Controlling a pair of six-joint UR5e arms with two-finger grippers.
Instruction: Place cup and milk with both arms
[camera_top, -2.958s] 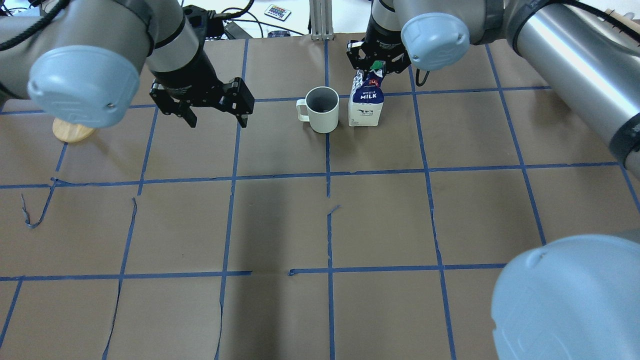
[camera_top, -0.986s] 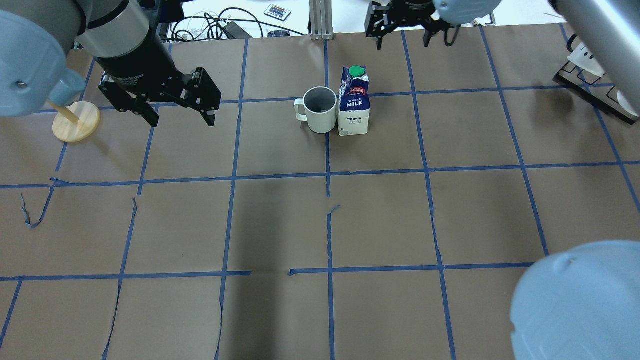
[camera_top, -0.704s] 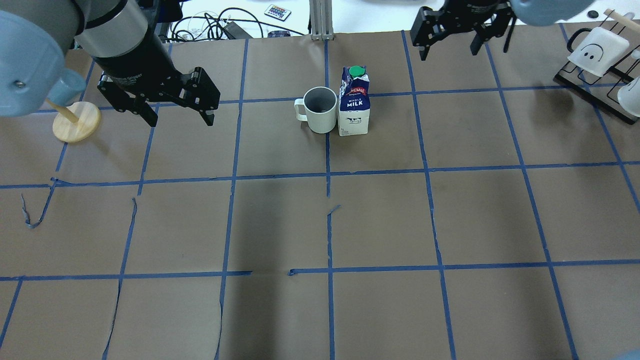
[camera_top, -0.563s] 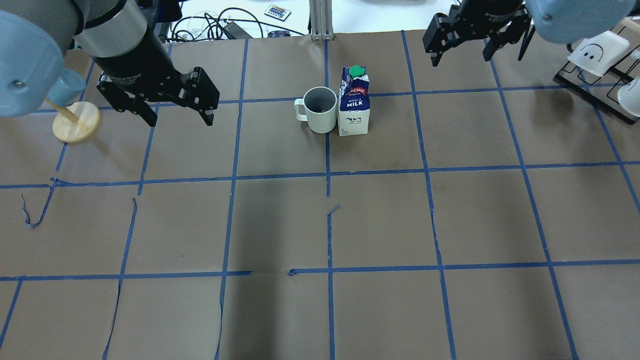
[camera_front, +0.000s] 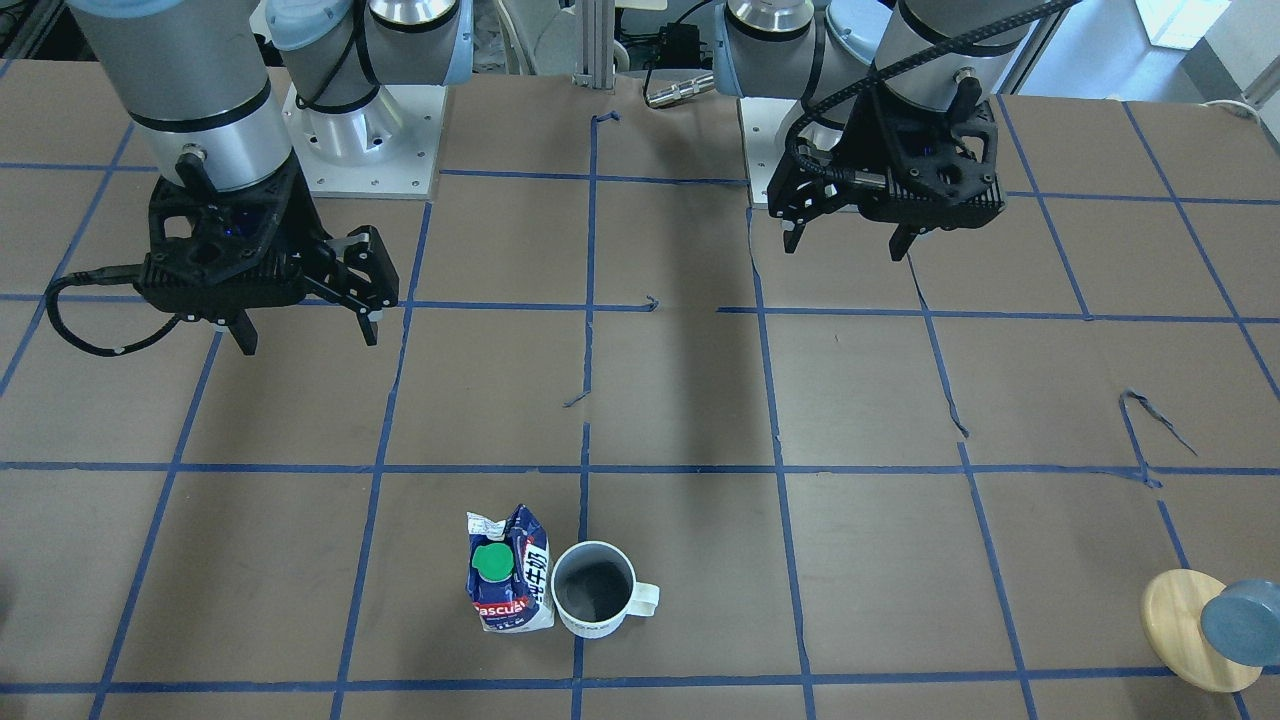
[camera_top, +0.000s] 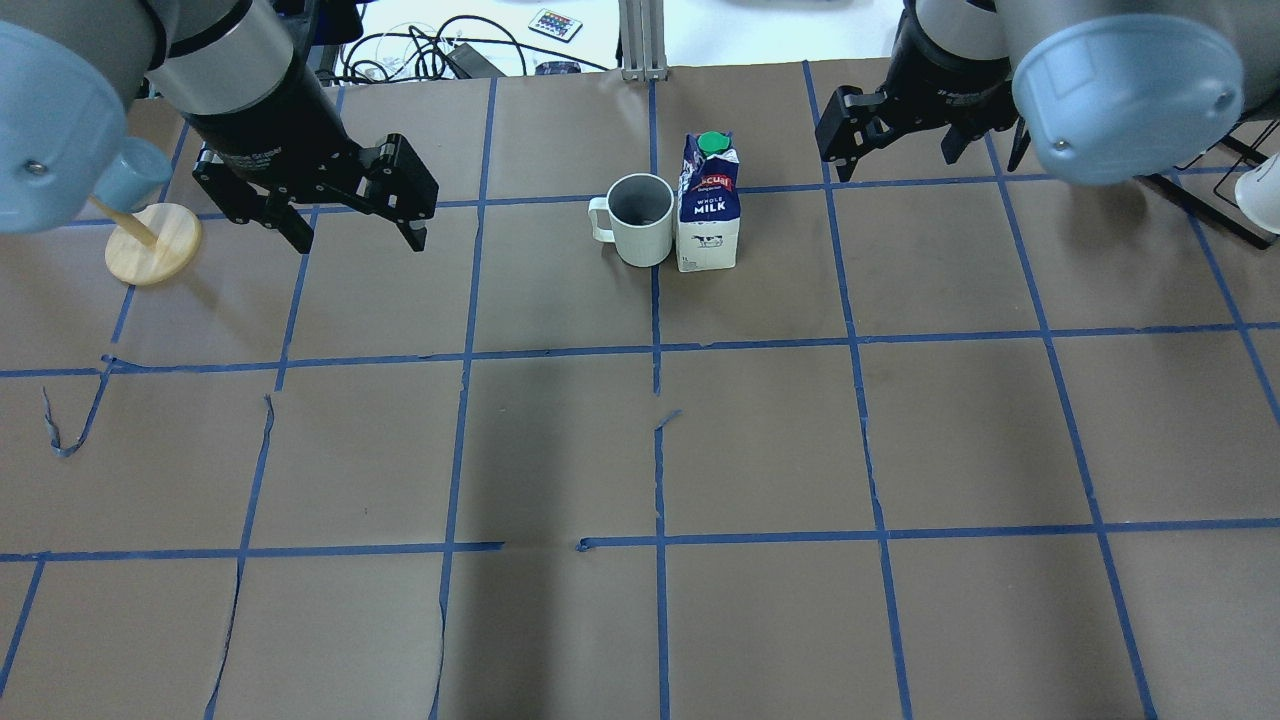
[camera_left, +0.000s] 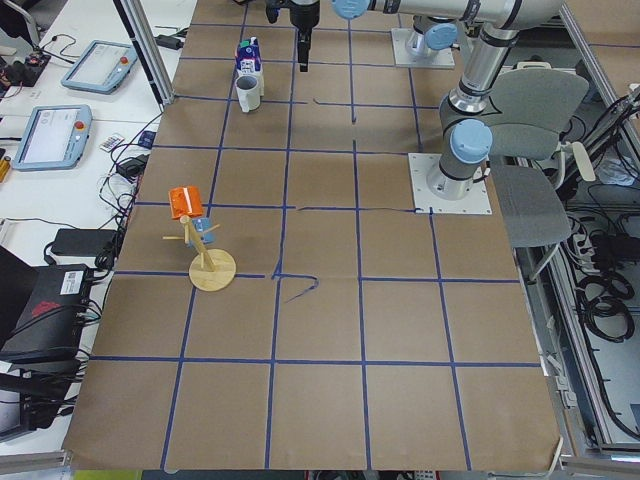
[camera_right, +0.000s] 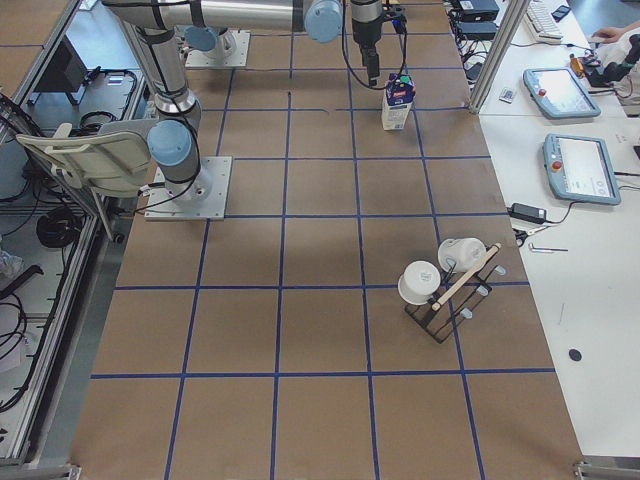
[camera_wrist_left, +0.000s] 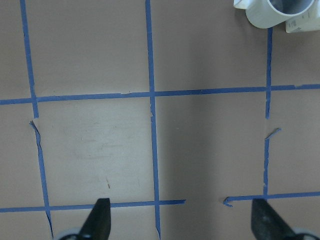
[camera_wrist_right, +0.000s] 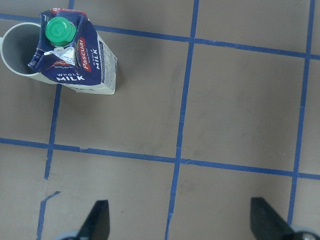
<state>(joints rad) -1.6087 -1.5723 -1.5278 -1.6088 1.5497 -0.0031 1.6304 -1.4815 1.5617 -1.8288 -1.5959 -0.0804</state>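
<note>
The white cup (camera_top: 640, 222) stands on the brown paper at the far middle, handle to the view's left. The blue and white milk carton (camera_top: 710, 208) with a green cap stands upright right next to it. Both also show in the front-facing view, cup (camera_front: 595, 592) and milk (camera_front: 508, 582). My left gripper (camera_top: 358, 238) is open and empty, well left of the cup; the cup (camera_wrist_left: 280, 12) shows at its wrist view's top right. My right gripper (camera_top: 885, 152) is open and empty, right of the milk (camera_wrist_right: 75, 55).
A round wooden stand with a blue cup (camera_top: 152, 243) sits at the far left, close to my left arm. A black rack with white mugs (camera_right: 450, 290) stands at the far right. Cables and a remote lie beyond the far table edge.
My right gripper has let go of the milk's top, lifted away and swung right; the milk now stands against the cup. My left gripper has drawn back to the left.
</note>
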